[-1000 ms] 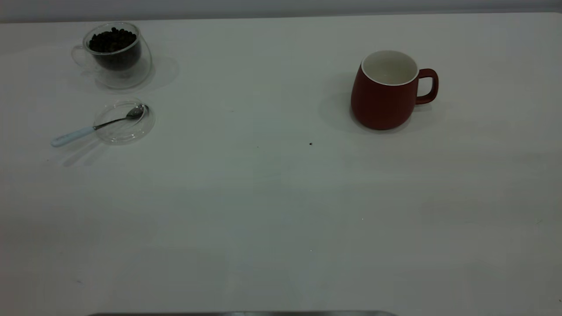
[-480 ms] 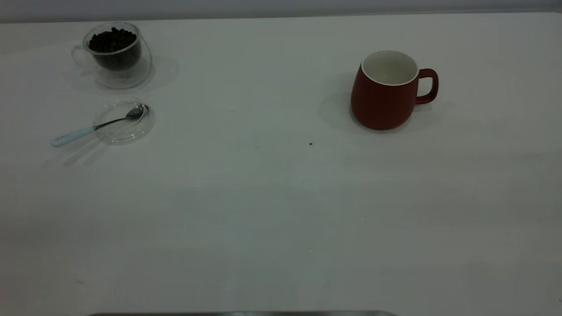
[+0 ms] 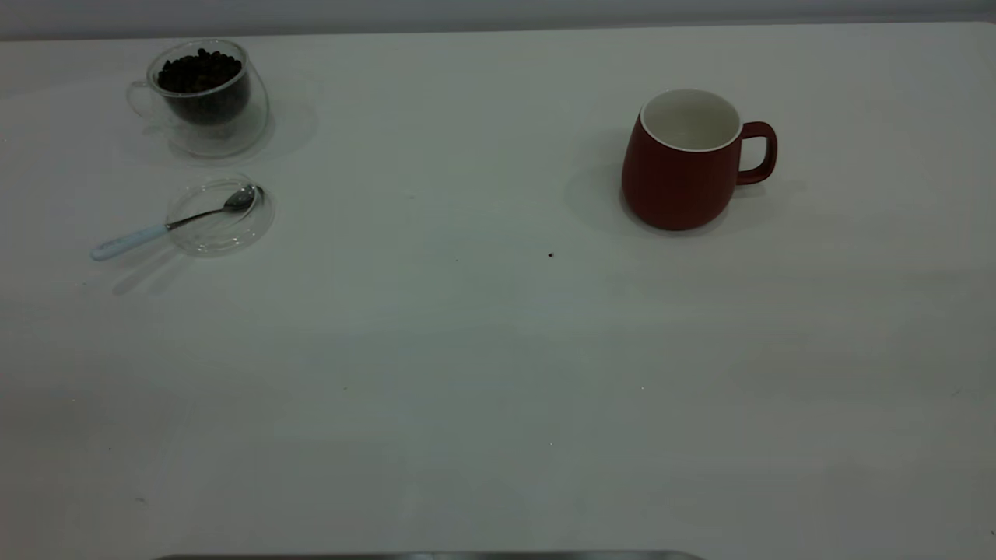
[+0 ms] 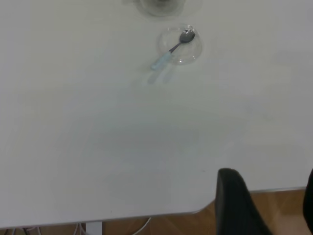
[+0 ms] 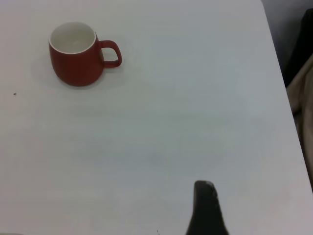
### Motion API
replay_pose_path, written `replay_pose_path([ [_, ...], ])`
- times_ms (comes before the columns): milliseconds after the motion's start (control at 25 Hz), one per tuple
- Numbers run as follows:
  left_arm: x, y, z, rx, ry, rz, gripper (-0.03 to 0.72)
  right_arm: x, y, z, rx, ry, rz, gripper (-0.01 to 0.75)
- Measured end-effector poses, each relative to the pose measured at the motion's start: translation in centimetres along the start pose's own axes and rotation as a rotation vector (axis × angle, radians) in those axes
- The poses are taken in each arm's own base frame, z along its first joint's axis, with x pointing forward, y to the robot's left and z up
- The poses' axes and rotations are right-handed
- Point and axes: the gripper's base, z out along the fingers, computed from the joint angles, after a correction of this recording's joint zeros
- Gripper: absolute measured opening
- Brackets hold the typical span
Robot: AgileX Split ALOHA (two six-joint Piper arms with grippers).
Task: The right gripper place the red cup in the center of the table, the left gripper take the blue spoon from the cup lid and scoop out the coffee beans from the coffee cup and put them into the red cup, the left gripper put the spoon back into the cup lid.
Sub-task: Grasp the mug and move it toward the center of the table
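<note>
The red cup stands upright and empty on the right half of the white table, handle pointing right; the right wrist view shows it far off. At the far left, the glass coffee cup holds coffee beans. In front of it the blue spoon rests with its bowl in the clear cup lid and its handle out over the rim. Neither arm appears in the exterior view. My left gripper hangs open and empty near the table's corner, far from the spoon. My right gripper is well away from the cup.
A single dark speck lies near the table's middle. The left wrist view shows the table's edge with wooden floor beyond. The right wrist view shows the table's side edge with dark and pale objects past it.
</note>
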Motion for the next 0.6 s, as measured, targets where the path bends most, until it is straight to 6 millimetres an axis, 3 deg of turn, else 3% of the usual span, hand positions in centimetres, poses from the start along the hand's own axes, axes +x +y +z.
replay_pose_path([
  [400,0.00,0.00,0.00,0.000,0.000,0.000,0.400,0.00,0.29,0.00,-0.032,0.000,0.015,0.573],
  [600,0.00,0.00,0.00,0.000,0.000,0.000,0.400,-0.83,0.63,-0.21,-0.076,-0.080,0.146,0.573],
])
